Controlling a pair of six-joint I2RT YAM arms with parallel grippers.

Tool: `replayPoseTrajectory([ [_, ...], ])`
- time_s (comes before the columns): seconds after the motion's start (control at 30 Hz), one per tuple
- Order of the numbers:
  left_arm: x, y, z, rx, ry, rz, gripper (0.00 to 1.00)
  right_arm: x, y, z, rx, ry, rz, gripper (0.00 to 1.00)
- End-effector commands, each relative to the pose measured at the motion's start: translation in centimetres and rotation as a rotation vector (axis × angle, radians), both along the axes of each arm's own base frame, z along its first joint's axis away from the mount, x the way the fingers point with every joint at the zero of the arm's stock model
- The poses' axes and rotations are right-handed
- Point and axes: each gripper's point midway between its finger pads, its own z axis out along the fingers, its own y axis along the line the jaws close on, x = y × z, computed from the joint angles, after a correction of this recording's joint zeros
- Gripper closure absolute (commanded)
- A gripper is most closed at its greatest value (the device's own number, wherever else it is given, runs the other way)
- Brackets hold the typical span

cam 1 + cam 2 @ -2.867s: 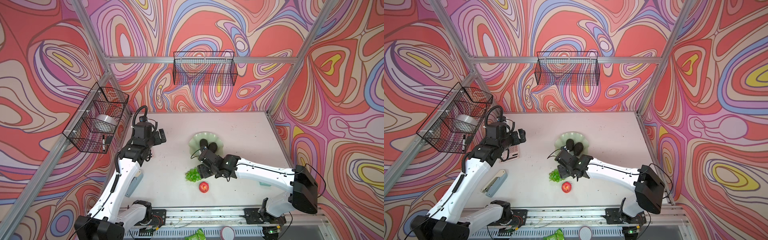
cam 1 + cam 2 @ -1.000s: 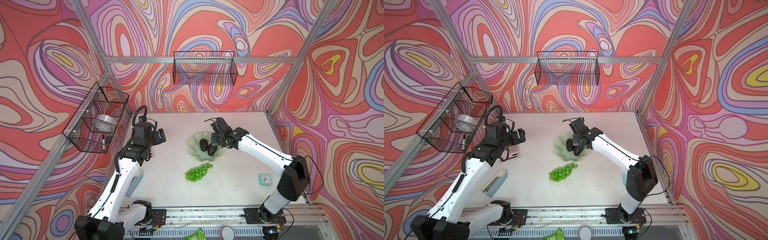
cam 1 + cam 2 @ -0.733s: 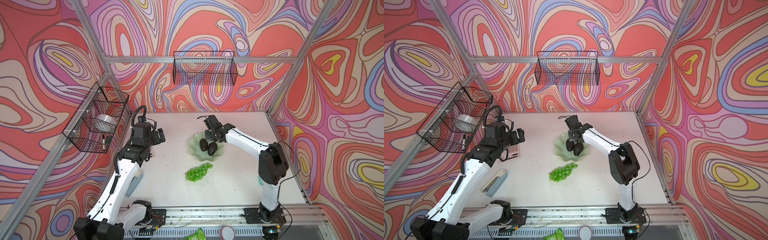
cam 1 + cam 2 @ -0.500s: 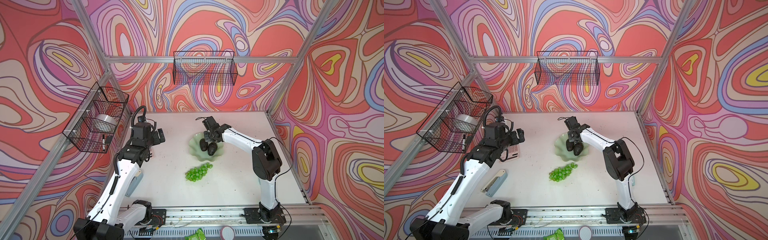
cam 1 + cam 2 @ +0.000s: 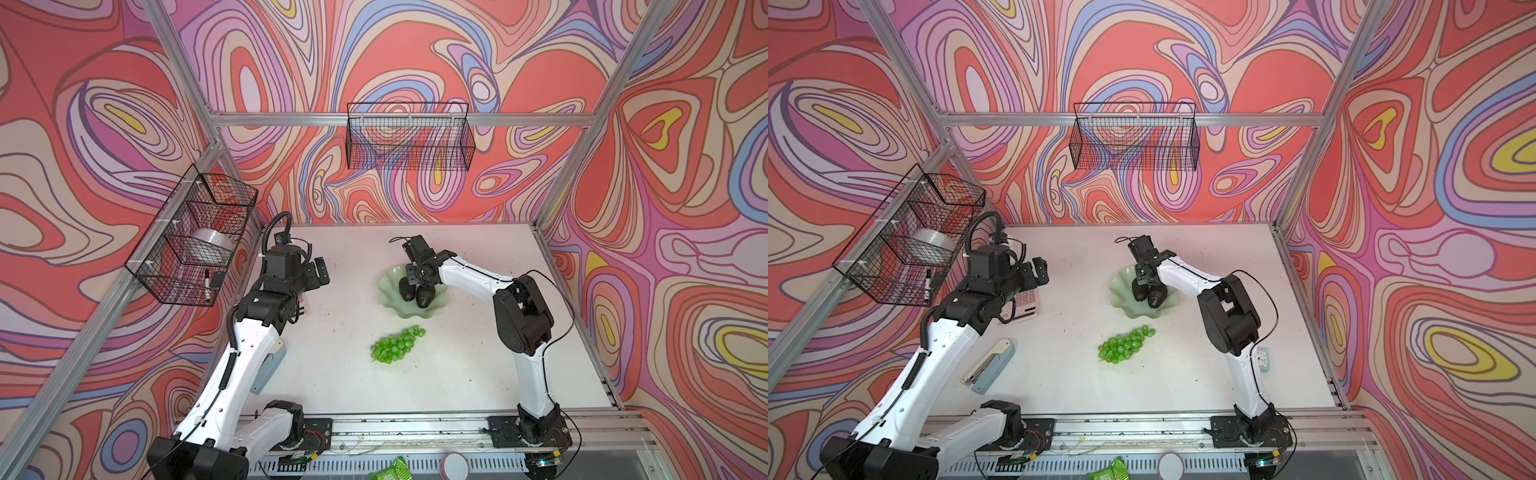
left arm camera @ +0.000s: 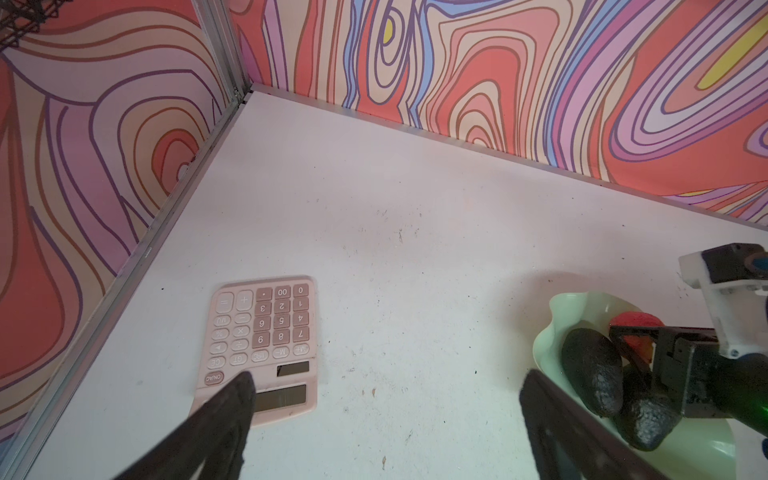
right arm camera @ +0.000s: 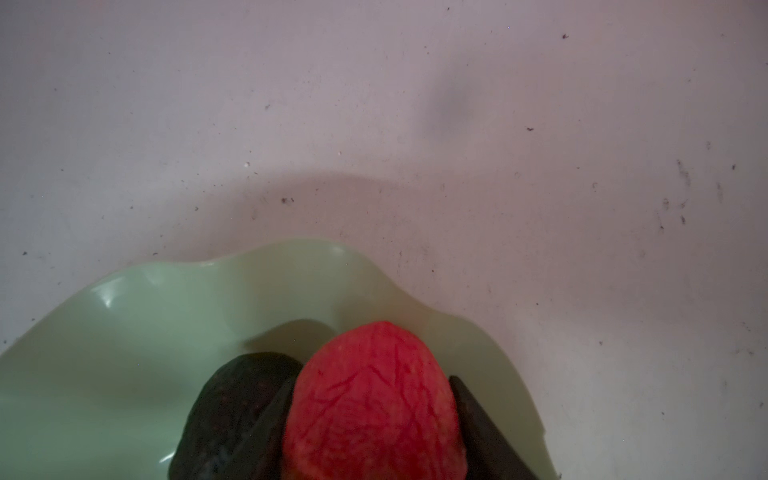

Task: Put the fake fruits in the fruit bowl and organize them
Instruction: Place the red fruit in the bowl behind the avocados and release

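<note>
While the right gripper [image 5: 417, 277] hangs over the wide, pale green bowl with the wavy rim [image 5: 390, 281], its two black fingers [image 7: 478, 428] are squeezed tight on the small red apple [image 7: 374, 399]. The apple pokes out past the finger tips, and I cannot tell which way its top points. The bowl sits near the middle of the white table [image 5: 332, 374]. Two dark, bumpy avocados lie close together inside it, the left avocado [image 5: 406, 289] and the right avocado [image 5: 425, 296]. Each one has its long side running from far to near, and I cannot tell which end is the thin one. On the table, just on the near side of the bowl but not touching it, lies the bunch of bright green see-through grapes [image 5: 397, 345]. The bunch is long, with its fat end at the near left and its thin tip pointing far right, toward the bowl. Over on the left, the left gripper [image 6: 386, 386] is spread wide with nothing in it, up above the flat pink calculator [image 6: 266, 332] that lies by the left wall.
</note>
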Motion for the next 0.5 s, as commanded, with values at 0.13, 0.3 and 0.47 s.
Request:
replayPoseTrajectory([
  [0.13,-0.4,0.5,-0.1,0.003,-0.001,0.013,0.0,0.8,0.0,0.5,0.02,-0.023,-0.016,0.47],
  [0.3,-0.3,0.4,-0.1,0.0,0.0,0.012,0.0,0.6,0.0,1.2,0.028,-0.028,-0.013,0.42],
  [0.47,-0.3,0.4,-0.1,-0.002,0.0,0.01,0.0,0.0,0.0,1.2,0.045,-0.019,-0.012,0.38],
])
